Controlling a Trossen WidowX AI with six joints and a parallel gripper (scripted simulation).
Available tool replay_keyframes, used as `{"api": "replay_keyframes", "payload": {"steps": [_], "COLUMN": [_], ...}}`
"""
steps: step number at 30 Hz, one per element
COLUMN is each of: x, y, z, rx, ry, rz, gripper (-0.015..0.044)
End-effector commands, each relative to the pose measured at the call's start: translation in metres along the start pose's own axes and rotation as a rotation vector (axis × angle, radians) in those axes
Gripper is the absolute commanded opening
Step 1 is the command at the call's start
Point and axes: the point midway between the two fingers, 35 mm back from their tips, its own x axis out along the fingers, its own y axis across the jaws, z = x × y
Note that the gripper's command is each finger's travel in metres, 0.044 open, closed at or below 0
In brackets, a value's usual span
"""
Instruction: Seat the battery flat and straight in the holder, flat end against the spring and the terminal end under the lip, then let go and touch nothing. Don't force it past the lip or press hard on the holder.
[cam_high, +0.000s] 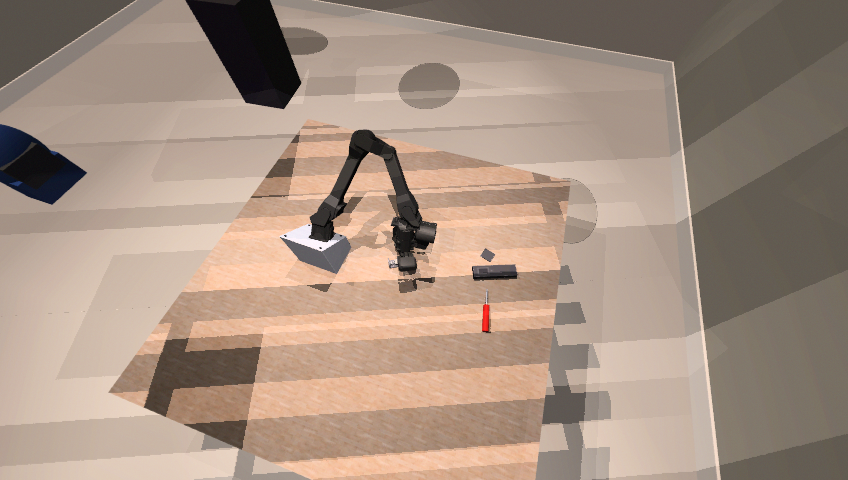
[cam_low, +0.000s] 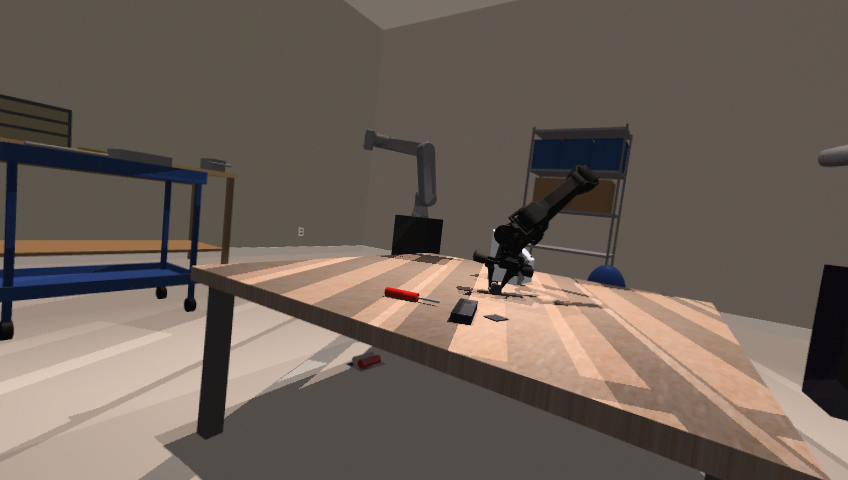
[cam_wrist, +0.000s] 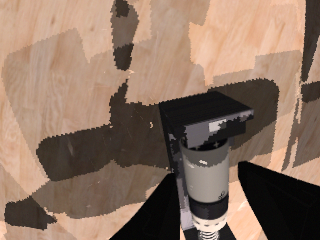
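The grey battery (cam_wrist: 206, 175) lies lengthwise in the black holder (cam_wrist: 207, 106) in the wrist view. Its far end reaches in under the holder's lip, where a dark gap and shadow show. Its near end, with a dark band and a white rim, meets the spring (cam_wrist: 209, 234) at the bottom edge. Whether it lies fully flat cannot be told. My gripper (cam_wrist: 207, 175) (cam_low: 496, 286) is open, with one black fingertip on each side of the battery and a gap between each and its sides. In the top and exterior views the arm and fingers mostly hide the holder and battery.
On the wooden table (cam_high: 357, 416) (cam_low: 595, 368), a black box (cam_high: 494, 271) (cam_low: 464, 311), a small dark tile (cam_high: 487, 254) (cam_low: 496, 317) and a red screwdriver (cam_high: 486, 318) (cam_low: 401, 294) lie apart from the gripper. The arm stands on a grey base block (cam_high: 318, 255).
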Motion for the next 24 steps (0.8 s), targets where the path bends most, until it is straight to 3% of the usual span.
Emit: {"api": "replay_keyframes", "payload": {"steps": [1, 5, 15, 24], "x": [-0.007, -0.011, -0.08, -0.081], "y": [-0.001, -0.002, -0.015, -0.018], "z": [0.0, 0.0, -0.01, -0.01], "rx": [-0.004, -0.004, -0.004, -0.004], "ry": [-0.004, -0.004, -0.003, -0.003], "rz": [-0.001, -0.001, -0.003, -0.003], "gripper": [0.0169, 0.0169, 0.0431, 0.044]}}
